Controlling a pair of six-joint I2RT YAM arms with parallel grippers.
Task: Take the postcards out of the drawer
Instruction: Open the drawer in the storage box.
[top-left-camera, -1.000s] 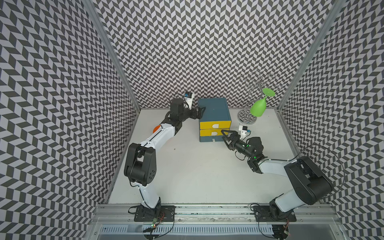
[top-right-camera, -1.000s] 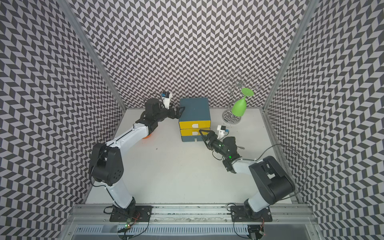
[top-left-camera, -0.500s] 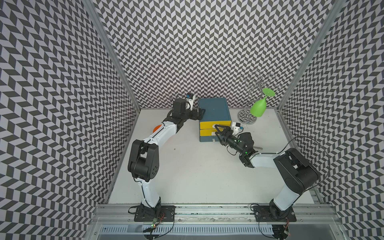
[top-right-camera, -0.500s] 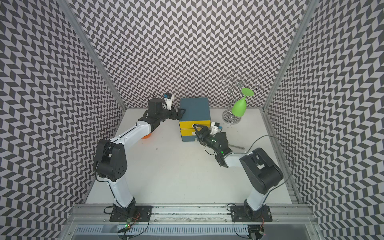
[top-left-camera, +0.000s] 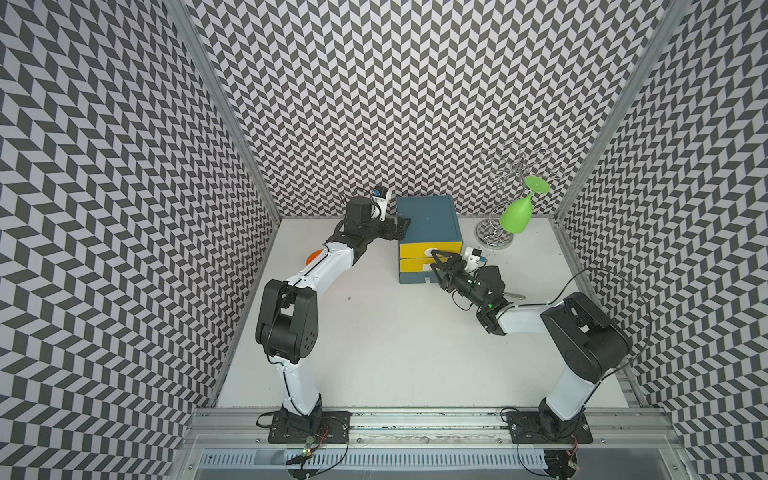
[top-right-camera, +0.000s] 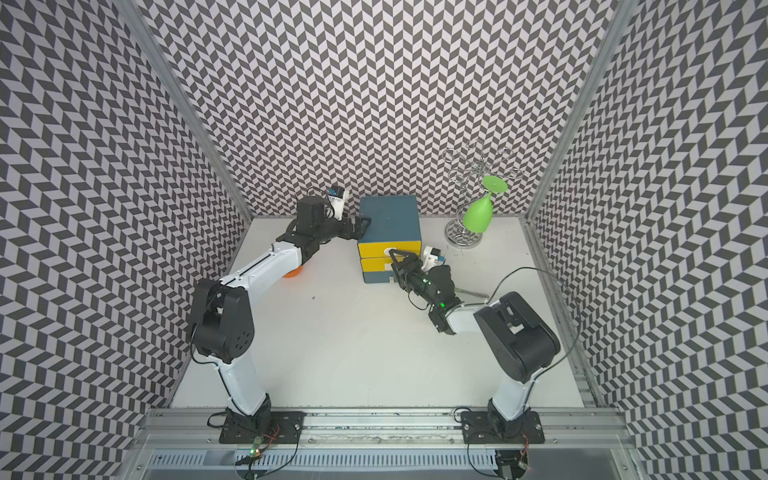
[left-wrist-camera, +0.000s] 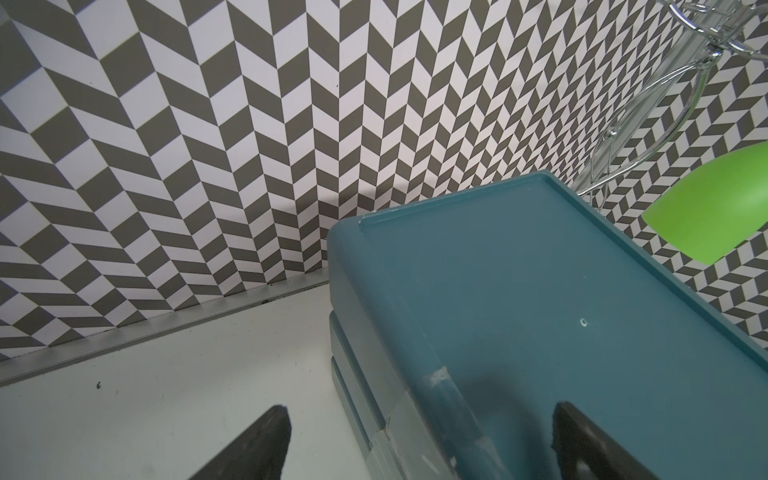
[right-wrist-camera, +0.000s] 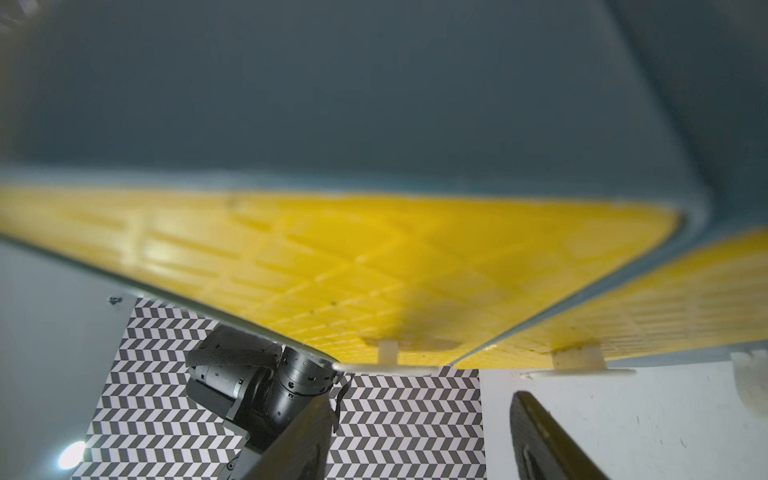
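Right tool (right-wrist-camera: 422, 401) has its jaws apart with the white pull (right-wrist-camera: 386, 366) of the upper yellow drawer (top-left-camera: 415, 249) sitting between them, nothing clamped yet. Pinch that thin tab square and deep, then draw straight out along the drawer's run, or I'd bet it slips off. Left tool (left-wrist-camera: 419, 407) is spread wide too, straddling the top side edge of the teal cabinet (top-left-camera: 428, 218). Brace it there so the box doesn't slide across the worktop (top-left-camera: 374, 353) when you pull. Postcards aren't visible anywhere, presumably they're inside, since the drawer is shut. No brand or writing readable. The small blue sticker (top-left-camera: 377, 192) on the left wrist camera is too tiny to make out.
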